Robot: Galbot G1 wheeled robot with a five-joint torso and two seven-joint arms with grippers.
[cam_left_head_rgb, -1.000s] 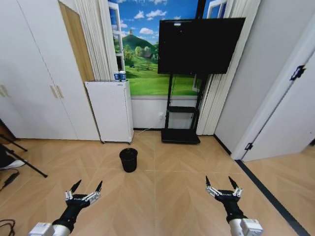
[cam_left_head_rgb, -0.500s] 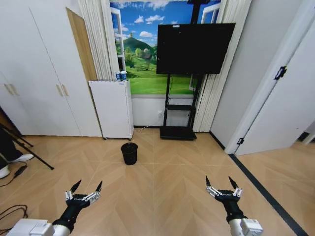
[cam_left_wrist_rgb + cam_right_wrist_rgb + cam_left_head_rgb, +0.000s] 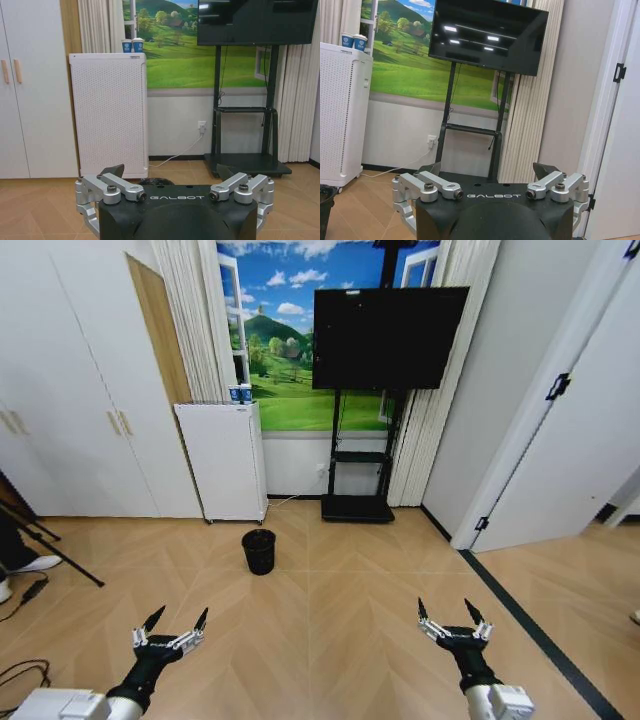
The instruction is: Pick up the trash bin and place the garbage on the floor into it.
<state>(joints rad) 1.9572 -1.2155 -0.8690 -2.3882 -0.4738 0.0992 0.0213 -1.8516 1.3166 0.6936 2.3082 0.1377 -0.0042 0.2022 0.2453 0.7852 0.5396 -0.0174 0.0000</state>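
Trash bin (image 3: 259,551) on floor (image 3: 330,610) — hands apart.

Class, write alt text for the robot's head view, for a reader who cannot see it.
A small black mesh trash bin stands on the tan chevron wood floor in front of a white perforated appliance, left of a black TV on a stand. Low in the foreground, the left gripper and right gripper are both open and empty, well short of the bin.
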